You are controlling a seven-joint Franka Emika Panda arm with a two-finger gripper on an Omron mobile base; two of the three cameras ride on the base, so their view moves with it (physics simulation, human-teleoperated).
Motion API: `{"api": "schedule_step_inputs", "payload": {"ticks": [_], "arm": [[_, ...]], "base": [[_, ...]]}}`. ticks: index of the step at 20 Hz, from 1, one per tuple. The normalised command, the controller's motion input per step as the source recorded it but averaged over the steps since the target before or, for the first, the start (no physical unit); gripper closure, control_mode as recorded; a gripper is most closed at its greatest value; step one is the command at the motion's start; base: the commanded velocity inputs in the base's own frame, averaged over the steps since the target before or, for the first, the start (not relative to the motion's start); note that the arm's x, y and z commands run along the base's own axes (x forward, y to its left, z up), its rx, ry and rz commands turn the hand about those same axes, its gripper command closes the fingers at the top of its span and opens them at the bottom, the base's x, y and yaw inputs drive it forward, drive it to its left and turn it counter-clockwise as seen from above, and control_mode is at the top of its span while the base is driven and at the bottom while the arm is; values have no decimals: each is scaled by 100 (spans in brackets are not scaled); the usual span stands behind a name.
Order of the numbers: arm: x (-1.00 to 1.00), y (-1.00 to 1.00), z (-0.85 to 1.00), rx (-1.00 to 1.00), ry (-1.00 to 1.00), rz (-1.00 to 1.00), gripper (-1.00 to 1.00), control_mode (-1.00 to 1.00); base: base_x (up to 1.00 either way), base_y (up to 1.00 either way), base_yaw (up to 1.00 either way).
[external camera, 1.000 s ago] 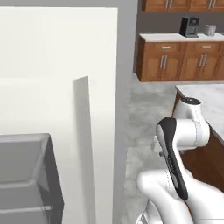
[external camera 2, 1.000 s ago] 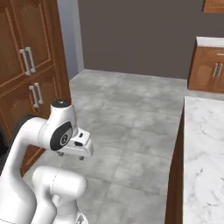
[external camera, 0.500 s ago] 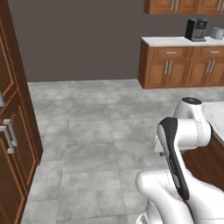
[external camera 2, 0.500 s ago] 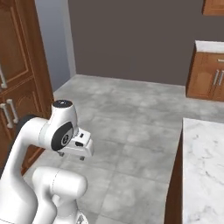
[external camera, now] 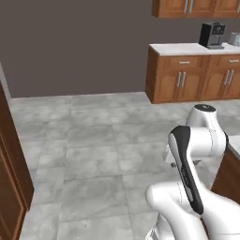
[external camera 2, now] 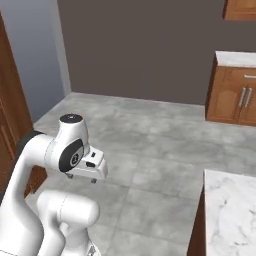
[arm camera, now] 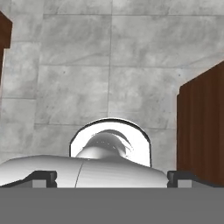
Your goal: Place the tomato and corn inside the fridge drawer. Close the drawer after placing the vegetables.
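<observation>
The tomato, the corn and the fridge drawer are out of view. My arm is folded close over its base, with the hand pointing down at the floor. The gripper hangs under the white hand, low beside the arm's shoulder. In the hand view the gripper is open, its two dark fingertips far apart at the bottom corners. Nothing is held between them.
Grey tiled floor spreads ahead. Brown base cabinets with a coffee machine on top stand at the back right. A marble counter is close on the right. A dark wood cabinet side stands at the left.
The whole picture has shifted: the base drove forward, so the white fridge door and grey drawer slid out on the left, and floor and cabinets came in. The arm's pose is unchanged.
</observation>
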Motion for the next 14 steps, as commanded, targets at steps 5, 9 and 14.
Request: {"api": "schedule_step_inputs", "payload": {"ticks": [5,9,14], "arm": [[0,0,0,0,0,0,-100,100],[0,0,0,0,0,0,-100,100],[0,0,0,0,0,0,-100,100]], "base": [[100,-1,-14],[100,0,-16],[100,2,-23]]}}
